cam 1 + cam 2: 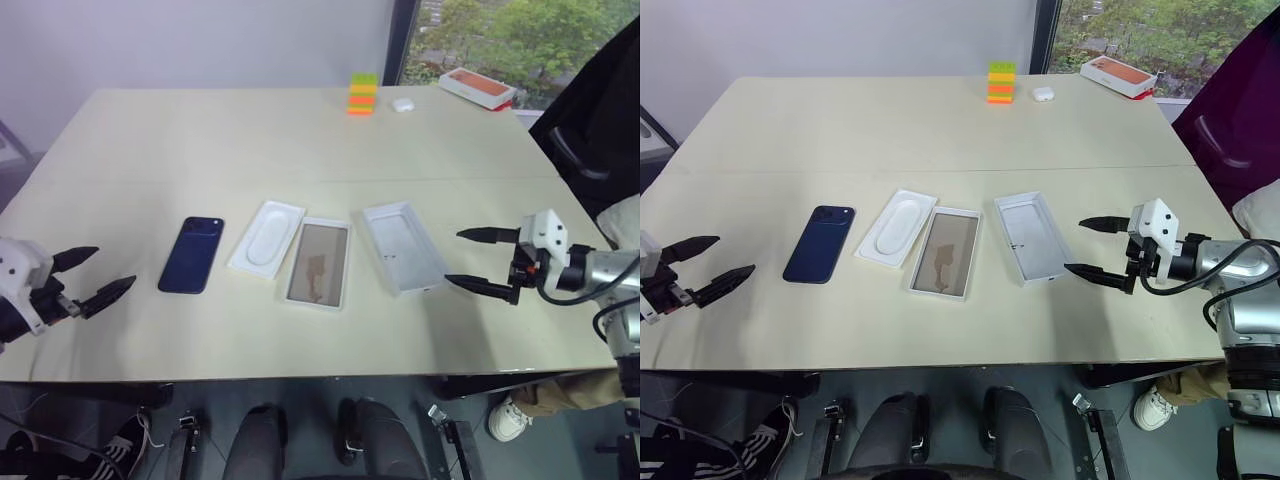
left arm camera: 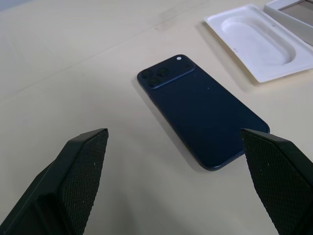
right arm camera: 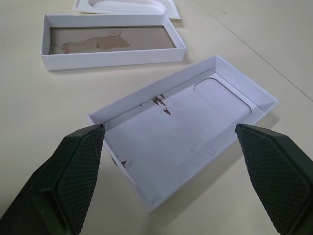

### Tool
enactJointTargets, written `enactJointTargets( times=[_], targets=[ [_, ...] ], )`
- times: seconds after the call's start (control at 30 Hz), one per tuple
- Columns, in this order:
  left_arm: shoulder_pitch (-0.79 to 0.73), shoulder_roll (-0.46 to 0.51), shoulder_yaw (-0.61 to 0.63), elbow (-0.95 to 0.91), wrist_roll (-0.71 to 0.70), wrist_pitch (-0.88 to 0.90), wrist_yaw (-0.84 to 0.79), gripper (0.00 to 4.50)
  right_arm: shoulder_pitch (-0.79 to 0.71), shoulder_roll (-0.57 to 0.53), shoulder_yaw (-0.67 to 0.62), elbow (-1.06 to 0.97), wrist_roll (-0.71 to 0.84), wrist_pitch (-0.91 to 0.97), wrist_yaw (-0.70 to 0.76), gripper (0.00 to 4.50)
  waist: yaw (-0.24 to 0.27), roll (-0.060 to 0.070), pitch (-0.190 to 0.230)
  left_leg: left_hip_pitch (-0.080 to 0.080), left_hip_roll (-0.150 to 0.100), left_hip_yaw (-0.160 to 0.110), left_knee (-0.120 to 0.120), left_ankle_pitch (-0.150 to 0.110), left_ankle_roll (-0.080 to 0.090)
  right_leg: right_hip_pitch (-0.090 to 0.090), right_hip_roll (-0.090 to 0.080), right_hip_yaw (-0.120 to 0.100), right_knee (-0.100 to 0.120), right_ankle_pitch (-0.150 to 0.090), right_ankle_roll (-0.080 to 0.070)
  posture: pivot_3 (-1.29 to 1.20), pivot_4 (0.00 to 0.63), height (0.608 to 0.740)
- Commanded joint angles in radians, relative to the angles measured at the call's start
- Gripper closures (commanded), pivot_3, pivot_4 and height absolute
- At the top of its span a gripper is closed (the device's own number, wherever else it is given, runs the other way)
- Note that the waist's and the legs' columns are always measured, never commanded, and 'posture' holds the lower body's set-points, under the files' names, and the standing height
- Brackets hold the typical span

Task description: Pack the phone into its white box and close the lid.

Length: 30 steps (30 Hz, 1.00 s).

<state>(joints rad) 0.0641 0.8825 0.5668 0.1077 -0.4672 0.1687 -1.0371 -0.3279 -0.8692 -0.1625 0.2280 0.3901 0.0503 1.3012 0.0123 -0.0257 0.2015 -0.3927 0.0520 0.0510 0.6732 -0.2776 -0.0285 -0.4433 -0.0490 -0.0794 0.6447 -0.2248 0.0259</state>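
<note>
The dark navy phone (image 1: 191, 254) lies back up on the table, its camera cluster at the far end, also seen close in the left wrist view as the phone (image 2: 200, 108). My left gripper (image 1: 92, 277) hovers open just left of it, holding nothing. The white box (image 1: 319, 262) with its tan floor sits mid-table. Right of it the lid (image 1: 402, 246) lies inside up, plain white. My right gripper (image 1: 478, 260) stands open just right of the lid, empty; the lid (image 3: 181, 127) lies right in front of its fingers.
A white insert (image 1: 267, 238) with an oval hollow lies between phone and box. At the far edge stand a stack of coloured blocks (image 1: 362, 94), a small white case (image 1: 403, 104) and an orange-topped flat box (image 1: 477, 87). A person in tan trousers is at the right.
</note>
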Motion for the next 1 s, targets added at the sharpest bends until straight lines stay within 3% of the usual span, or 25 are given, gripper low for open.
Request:
enactJointTargets(
  times=[0.03, 1.0],
  targets=[
    [-0.011, 0.008, 0.034, -0.012, -0.014, -0.003, 0.016, 0.00, -0.012, 0.000, -0.014, 0.011, 0.000, -0.024, 0.003, 0.03, 0.000, 0.000, 0.000, 0.000, 0.000, 0.000, 0.000, 0.000, 0.000, 0.000, 0.000, 0.000, 0.000, 0.000, 0.000, 0.00, 0.150, 0.740],
    [-0.070, -0.012, -0.007, -0.015, -0.011, 0.002, 0.018, 0.00, 0.001, -0.027, -0.027, 0.057, -0.016, -0.068, 0.007, 0.03, 0.000, 0.000, 0.000, 0.000, 0.000, 0.000, 0.000, 0.000, 0.000, 0.000, 0.000, 0.000, 0.000, 0.001, 0.002, 0.00, 0.150, 0.740]
  ],
)
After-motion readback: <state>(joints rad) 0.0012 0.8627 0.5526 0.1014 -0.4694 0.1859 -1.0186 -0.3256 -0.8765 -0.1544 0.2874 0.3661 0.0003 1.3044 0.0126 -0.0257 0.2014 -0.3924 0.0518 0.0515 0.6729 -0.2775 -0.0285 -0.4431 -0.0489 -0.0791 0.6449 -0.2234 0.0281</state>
